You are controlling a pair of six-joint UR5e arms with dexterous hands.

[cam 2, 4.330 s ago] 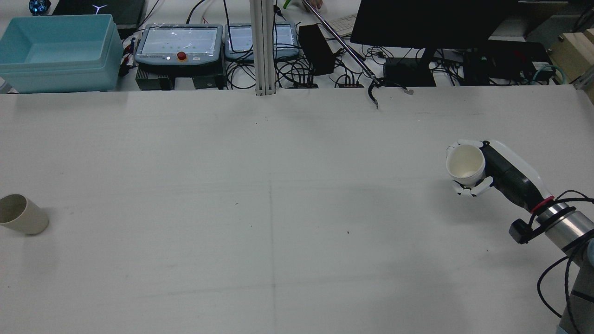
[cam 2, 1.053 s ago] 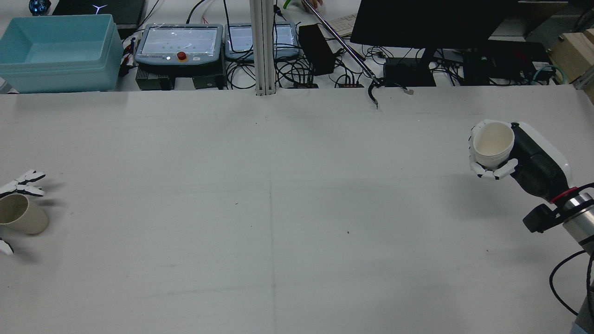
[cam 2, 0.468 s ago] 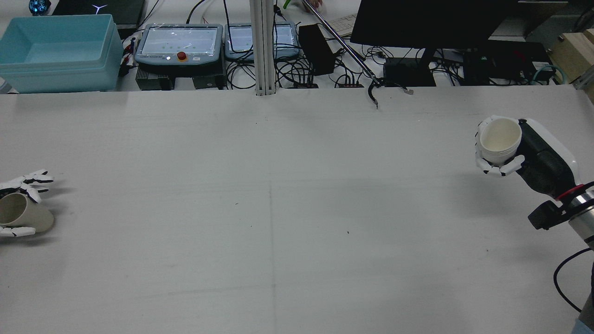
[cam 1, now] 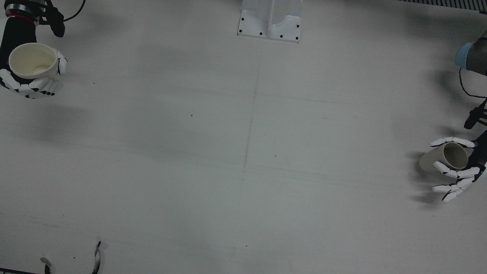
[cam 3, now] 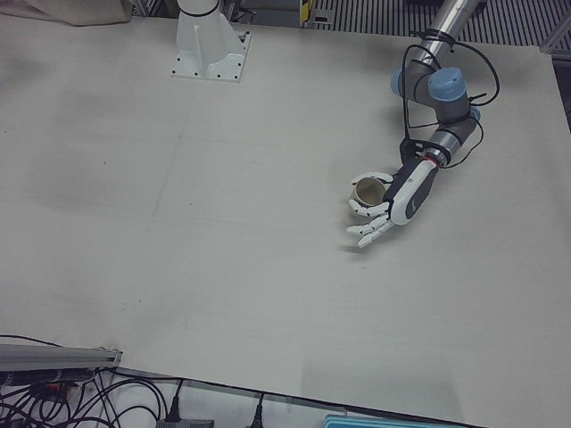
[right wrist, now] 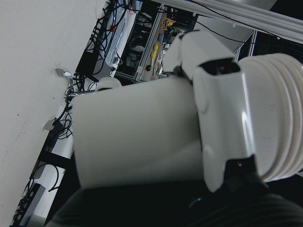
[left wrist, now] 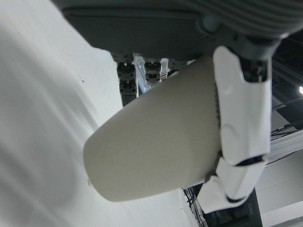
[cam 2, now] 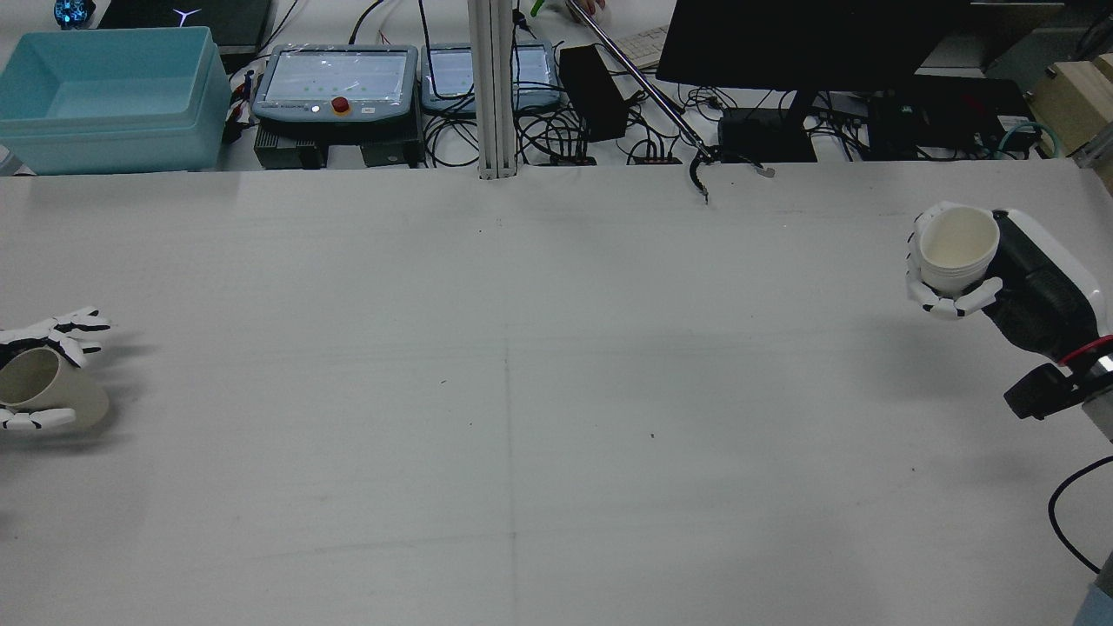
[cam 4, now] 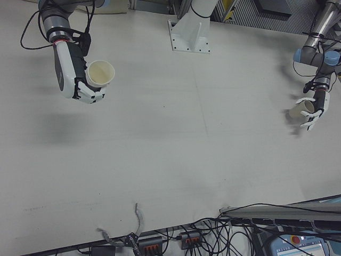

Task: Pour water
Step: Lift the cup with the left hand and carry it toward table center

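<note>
A wide pale tabletop (cam 2: 522, 391) lies bare between the two arms, with screens and cables beyond its far edge. At the left edge, the left hand (cam 2: 39, 382) cups a beige cup (cam 2: 48, 400) that tilts with its mouth toward the arm; the fingers (cam 1: 452, 174) curl around it, some splayed free below, so the hold looks partial. At the right edge, well apart, the right hand (cam 2: 956, 278) wraps a white cup (cam 2: 956, 248) upright, lifted clear of the surface. The coming pour likely needs both cups brought together across the tabletop. The left hand view shows a finger pressed along the beige cup's wall, which the rear view cannot resolve.
</note>
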